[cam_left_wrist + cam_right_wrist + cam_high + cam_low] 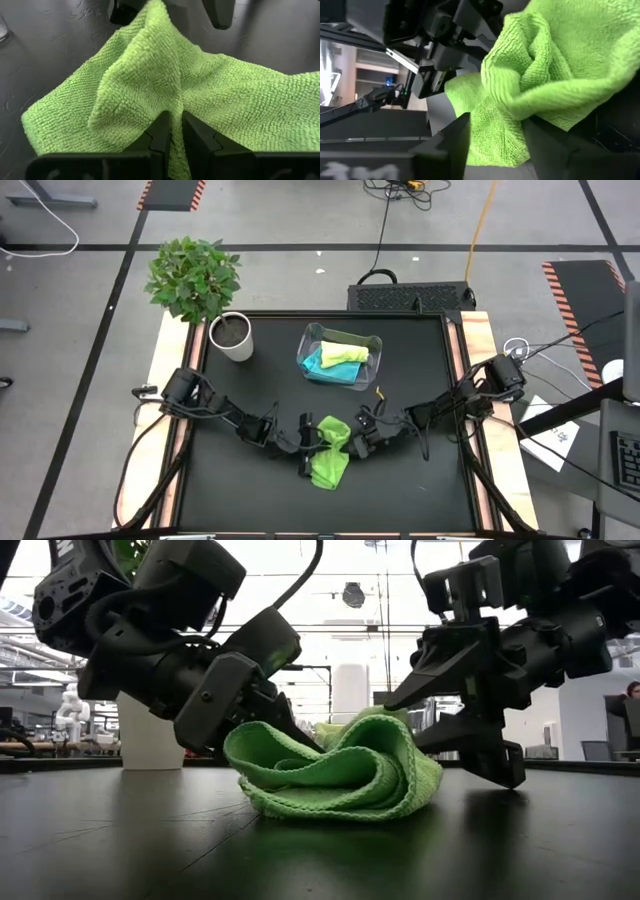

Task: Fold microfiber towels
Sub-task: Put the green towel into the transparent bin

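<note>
The bright green towel [330,460] lies crumpled in loose folds on the black table [250,500], near the middle front; it also shows in the low view [340,775]. My left gripper [308,442] comes at it from the left and is shut on it [176,127]. My right gripper [358,438] comes from the right and is open around part of it [495,145]. The pale yellow-green towel [345,352] and the turquoise towel [325,366] lie in the clear bin [310,340]. My left gripper pinches a raised fold of the towel [172,107] between its two fingers, slanting down from the table's left. The cloth rises in a ridge from the fingers and spreads onto the table on both sides. My right gripper is open, with a loose part of the towel's right side [500,125] between its two fingers [462,142], slanting down from the table's right. The towel's lower part rests on the table.
The clear bin stands behind the towel at the table's middle. A potted plant in a white pot [231,338] stands at the far left. Bare black table lies in front of and beside the towel.
</note>
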`<act>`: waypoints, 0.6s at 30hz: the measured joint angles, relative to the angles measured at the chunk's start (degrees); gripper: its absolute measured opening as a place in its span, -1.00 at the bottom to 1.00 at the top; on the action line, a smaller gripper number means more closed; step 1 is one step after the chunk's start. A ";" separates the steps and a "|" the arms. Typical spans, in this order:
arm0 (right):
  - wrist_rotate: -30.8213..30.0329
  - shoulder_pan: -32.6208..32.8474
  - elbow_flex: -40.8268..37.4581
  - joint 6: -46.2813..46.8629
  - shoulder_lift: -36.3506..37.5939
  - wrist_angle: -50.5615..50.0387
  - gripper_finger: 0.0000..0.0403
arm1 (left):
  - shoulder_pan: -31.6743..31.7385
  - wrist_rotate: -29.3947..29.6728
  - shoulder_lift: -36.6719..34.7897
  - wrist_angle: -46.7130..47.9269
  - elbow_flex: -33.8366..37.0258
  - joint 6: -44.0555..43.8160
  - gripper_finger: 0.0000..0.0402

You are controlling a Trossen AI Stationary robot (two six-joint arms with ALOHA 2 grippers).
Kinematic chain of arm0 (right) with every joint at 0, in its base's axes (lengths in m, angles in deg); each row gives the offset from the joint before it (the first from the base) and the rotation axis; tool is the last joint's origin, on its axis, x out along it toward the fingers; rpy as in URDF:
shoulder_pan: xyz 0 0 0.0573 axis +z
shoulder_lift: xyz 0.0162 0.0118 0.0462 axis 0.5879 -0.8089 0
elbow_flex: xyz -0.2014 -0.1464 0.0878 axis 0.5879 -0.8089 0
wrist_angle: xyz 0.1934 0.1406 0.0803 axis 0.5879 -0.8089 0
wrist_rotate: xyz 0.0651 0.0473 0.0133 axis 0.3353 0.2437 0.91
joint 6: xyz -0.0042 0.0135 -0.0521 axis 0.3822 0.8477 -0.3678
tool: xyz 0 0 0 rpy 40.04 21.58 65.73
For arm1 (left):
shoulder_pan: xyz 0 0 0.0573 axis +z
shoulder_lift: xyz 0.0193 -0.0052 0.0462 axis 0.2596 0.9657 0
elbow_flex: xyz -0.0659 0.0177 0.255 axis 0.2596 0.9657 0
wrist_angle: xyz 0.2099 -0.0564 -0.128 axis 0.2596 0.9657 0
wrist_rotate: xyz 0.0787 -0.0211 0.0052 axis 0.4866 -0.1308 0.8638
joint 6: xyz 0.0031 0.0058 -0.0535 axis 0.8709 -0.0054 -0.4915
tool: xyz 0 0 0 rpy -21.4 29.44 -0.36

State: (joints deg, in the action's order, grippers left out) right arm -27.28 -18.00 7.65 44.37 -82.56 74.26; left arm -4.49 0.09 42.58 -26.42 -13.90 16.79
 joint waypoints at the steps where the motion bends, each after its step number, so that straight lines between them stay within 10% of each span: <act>1: 0.90 -0.32 0.00 0.15 0.00 -1.25 -0.12 | -0.18 0.43 0.00 0.02 0.00 -0.22 -0.76; 9: 7.51 -3.68 -5.03 2.09 1.36 -1.36 0.37 | -0.40 1.23 0.04 0.99 0.05 -2.69 -0.76; 18: 1.10 -2.66 -16.40 8.34 5.45 11.17 0.51 | -0.48 2.34 0.07 0.66 0.22 -4.64 -0.76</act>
State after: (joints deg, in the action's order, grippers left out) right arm -26.18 -20.67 -8.76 52.70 -77.11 85.43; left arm -4.96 2.43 42.64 -25.76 -13.69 12.16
